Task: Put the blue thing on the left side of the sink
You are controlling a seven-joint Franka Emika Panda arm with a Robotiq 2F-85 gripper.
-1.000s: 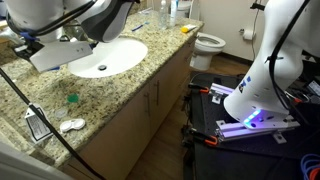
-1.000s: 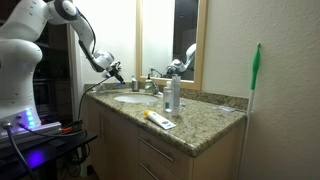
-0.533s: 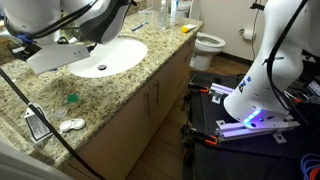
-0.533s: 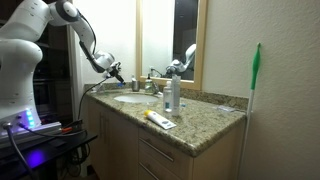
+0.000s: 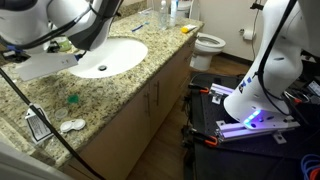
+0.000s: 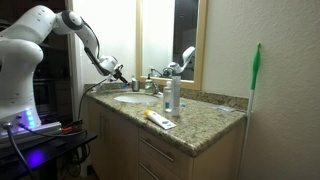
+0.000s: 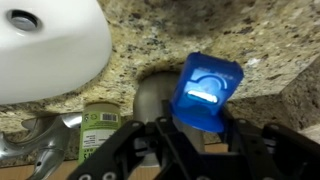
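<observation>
**Blue thing clamped in the fingers, basin just off to one side**

In an exterior view looking down on the counter, the arm hangs over the left end of the sink, on the faucet side. Its wrist housing blocks the fingertips, so neither they nor the blue thing can be made out here. The tall pale bottle stands well apart at the other end of the granite counter.

In an exterior view along the vanity, the gripper hovers low over the counter, just beside the sink and on the arm's side of the faucet. The blue thing is too small to tell from here.

The wrist view settles it. The gripper has its two fingers closed around the lower end of the blue thing. Its long axis runs straight out from the fingertips, leaning slightly to one side. The white rim of the sink lies up and to the left of it. A green-labelled container stands near the left finger. Speckled granite lies directly under the blue thing, probably the counter strip beside the basin, so the release looks to be a short way straight down, not sideways.
</observation>
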